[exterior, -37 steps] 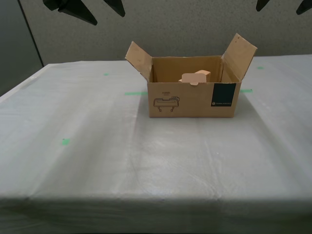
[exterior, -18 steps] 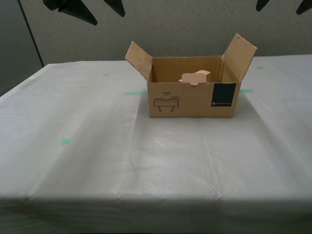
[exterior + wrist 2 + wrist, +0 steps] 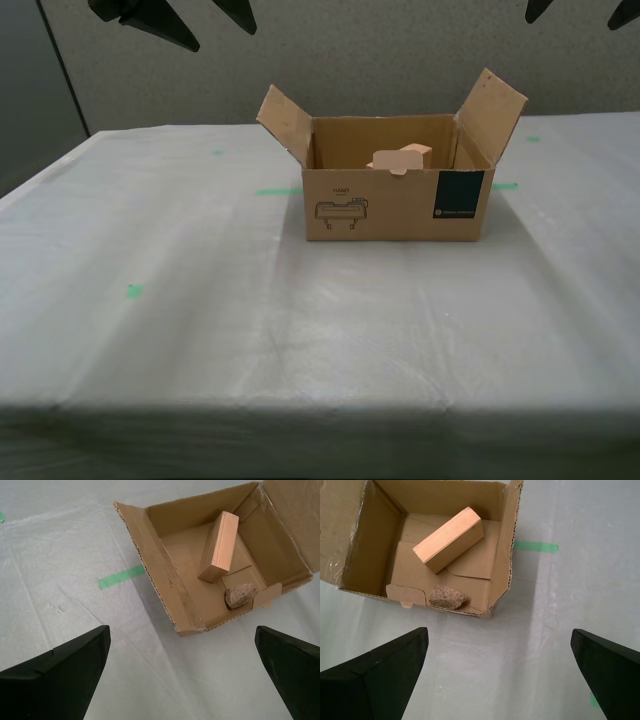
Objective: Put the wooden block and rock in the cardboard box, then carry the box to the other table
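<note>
Cardboard box sits on the other table, wooden block and rock inside. Probably light but flexing; best gripped at stiff side walls. My first gripper and my second gripper gape wide, empty.

Cardboard box showing brown, corrugated edges, dark teal label panel, small dark line drawing on front. Wooden block showing light tan, fine grain. Rock showing speckled beige-grey. Other table showing whitish-grey, green tape marks.
</note>
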Available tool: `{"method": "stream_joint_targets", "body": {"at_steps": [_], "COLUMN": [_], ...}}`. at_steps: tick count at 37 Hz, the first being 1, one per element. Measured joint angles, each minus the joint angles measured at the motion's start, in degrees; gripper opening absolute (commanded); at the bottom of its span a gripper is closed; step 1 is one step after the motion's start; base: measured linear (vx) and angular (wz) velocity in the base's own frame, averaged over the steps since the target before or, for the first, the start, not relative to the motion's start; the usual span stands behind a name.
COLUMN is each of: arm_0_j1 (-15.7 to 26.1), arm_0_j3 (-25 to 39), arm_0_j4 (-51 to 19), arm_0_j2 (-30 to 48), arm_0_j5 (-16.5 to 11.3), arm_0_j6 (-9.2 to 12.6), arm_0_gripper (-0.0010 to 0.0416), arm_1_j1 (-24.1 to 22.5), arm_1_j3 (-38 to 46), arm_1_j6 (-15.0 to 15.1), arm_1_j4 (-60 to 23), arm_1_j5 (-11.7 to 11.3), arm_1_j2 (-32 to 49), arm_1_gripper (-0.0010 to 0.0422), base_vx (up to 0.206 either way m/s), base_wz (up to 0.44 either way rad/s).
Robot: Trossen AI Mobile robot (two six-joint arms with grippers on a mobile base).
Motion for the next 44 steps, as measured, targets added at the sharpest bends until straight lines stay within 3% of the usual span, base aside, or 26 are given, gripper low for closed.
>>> {"method": "stream_joint_targets", "body": {"at_steps": [44], "arm_0_j1": [0.04], "arm_0_j3": [0.0], "arm_0_j4": [-0.02], "arm_0_j2": [0.0], "arm_0_j5": [0.0], "arm_0_j6": [0.0], "arm_0_gripper": [0.0399], "arm_1_j1": [0.0], "arm_1_j3": [0.0], "arm_1_j6": [0.0], "arm_1_j4": [0.0], "arm_1_j5": [0.0], "arm_1_j2": [0.0], "arm_1_gripper": [0.0396], "base_vx": [0.0], "base_wz": [0.0]}}
